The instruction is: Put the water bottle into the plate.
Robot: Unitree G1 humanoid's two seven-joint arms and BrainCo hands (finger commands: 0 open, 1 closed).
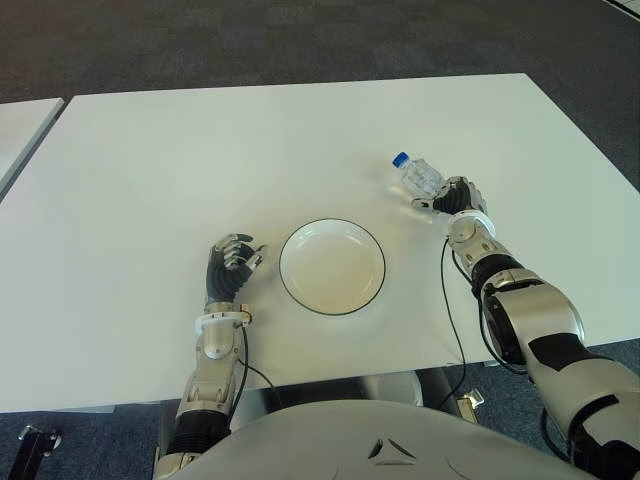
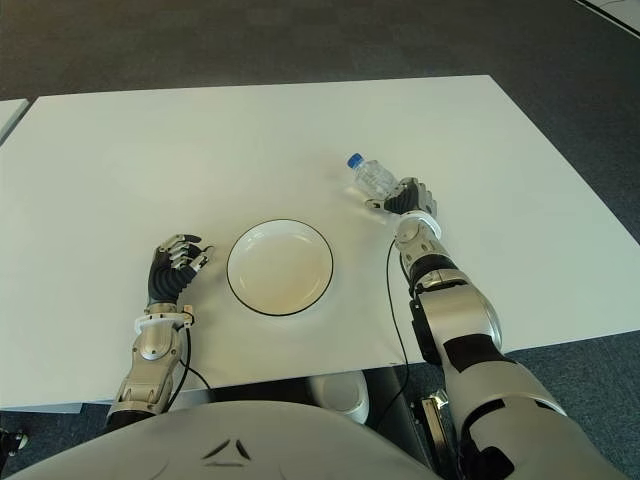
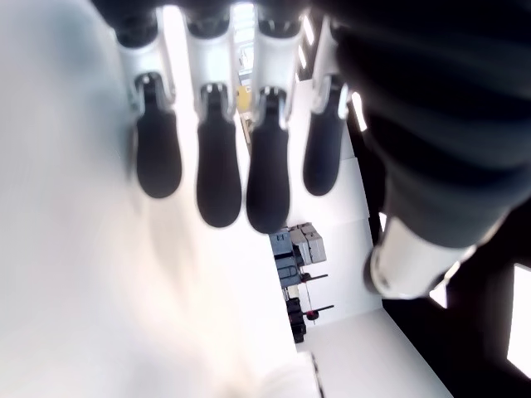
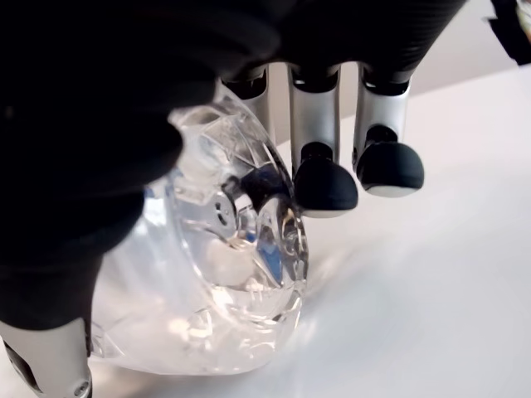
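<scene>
Two hands flank the plate [image 1: 331, 267].
Right hand [image 1: 455, 199] grasps the water bottle [image 1: 417, 177] right of the plate; left hand [image 1: 231, 264], left of it, relaxed.

surface: big white rectangular table [image 1: 250, 140], plain matte top, takes up most of the head camera's view

around it: dark grey carpet floor [image 1: 300, 40] past the far edge, and the corner of a second white table [image 1: 20, 125] just off to the robot's left with a thin gap between them

middle-ish: round white plate with a thin dark rim [image 1: 331, 266], sitting flat near the front edge, nothing in it

right of the plate: clear plastic water bottle with a blue cap [image 1: 417, 176], on its side, cap pointing away from the robot, apart from the plate

front edge: thin black cables [image 1: 447, 300] running across the tabletop
</scene>
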